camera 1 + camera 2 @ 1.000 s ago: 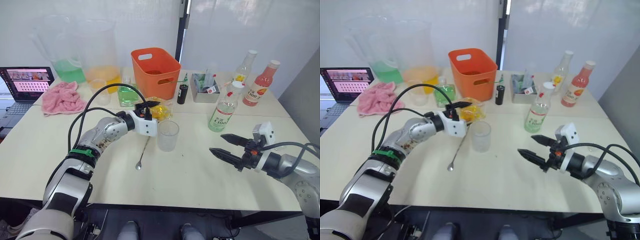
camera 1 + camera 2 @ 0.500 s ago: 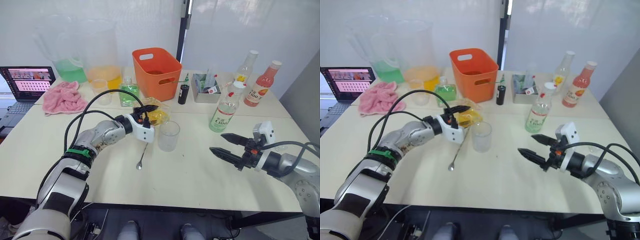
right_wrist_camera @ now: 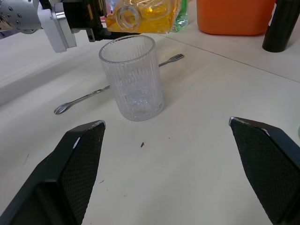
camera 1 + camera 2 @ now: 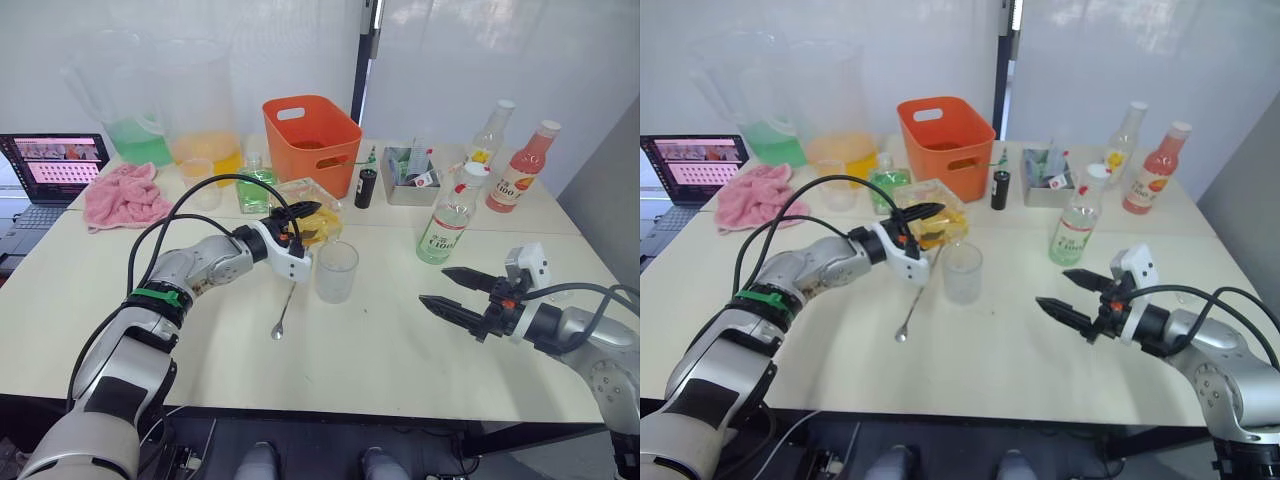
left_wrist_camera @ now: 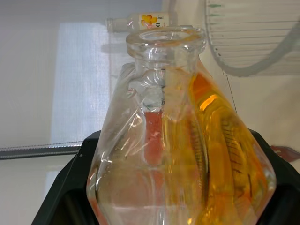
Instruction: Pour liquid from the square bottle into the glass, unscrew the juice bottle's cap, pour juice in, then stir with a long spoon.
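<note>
Just above the glass (image 4: 337, 271), at its 11 o'clock, the left gripper (image 4: 296, 218) squeezes the square bottle (image 4: 312, 220), tipped sideways, ready to pour. At 4 o'clock, the right gripper (image 4: 457, 292) waits, fingers wide apart.
</note>
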`<state>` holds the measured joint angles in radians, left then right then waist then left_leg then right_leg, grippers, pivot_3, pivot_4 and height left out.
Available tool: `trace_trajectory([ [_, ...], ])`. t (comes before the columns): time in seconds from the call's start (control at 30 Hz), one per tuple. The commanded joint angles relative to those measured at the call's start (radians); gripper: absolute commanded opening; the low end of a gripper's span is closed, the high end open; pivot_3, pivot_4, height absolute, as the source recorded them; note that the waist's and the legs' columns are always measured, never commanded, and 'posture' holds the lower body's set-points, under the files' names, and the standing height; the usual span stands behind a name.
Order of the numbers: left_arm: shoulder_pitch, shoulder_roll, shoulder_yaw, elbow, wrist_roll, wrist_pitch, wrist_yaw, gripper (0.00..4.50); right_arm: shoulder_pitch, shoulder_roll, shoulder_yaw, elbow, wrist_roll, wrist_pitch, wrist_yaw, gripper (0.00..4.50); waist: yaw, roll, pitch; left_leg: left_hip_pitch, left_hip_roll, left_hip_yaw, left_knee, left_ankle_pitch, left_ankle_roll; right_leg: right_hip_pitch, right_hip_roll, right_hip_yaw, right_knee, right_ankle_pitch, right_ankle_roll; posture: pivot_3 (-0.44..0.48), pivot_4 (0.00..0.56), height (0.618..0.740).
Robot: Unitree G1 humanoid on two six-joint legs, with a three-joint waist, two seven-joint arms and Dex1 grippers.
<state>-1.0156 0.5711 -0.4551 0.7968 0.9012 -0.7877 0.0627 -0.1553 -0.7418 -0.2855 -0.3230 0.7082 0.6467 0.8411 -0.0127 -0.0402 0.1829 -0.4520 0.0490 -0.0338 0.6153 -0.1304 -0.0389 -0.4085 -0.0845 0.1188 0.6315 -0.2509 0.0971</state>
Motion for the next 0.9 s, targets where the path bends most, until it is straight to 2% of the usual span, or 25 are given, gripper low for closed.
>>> trace_trajectory([
  [0.03, -0.071, 0.018, 0.024, -0.066, 0.002, -0.005, 0.088, 2.81, -0.010, -0.011, -0.019, -0.009, -0.001, -0.017, 0.000, 4.48, 0.000, 0.000, 0.000, 0.000, 0.000, 0.000, 0.000, 0.000, 0.000, 0.000, 0.000, 0.000, 0.000, 0.000, 0.000, 0.000, 0.150, 0.725],
  [0.43, -0.082, 0.029, -0.012, -0.082, 0.057, -0.009, 0.153, 2.81, -0.012, -0.007, -0.016, 0.000, -0.006, -0.024, 0.002, 4.48, 0.001, 0.000, 0.000, 0.000, 0.000, 0.000, 0.000, 0.000, 0.000, 0.000, 0.000, 0.000, 0.000, 0.000, 0.000, 0.000, 0.150, 0.725],
  [0.9, -0.090, 0.026, -0.011, -0.082, 0.058, -0.002, 0.152, 2.81, -0.017, 0.002, -0.009, 0.008, -0.014, -0.026, 0.011, 4.48, 0.000, 0.000, 0.000, 0.000, 0.000, 0.000, 0.000, 0.000, 0.000, 0.000, 0.000, 0.000, 0.000, 0.000, 0.000, 0.000, 0.150, 0.725],
])
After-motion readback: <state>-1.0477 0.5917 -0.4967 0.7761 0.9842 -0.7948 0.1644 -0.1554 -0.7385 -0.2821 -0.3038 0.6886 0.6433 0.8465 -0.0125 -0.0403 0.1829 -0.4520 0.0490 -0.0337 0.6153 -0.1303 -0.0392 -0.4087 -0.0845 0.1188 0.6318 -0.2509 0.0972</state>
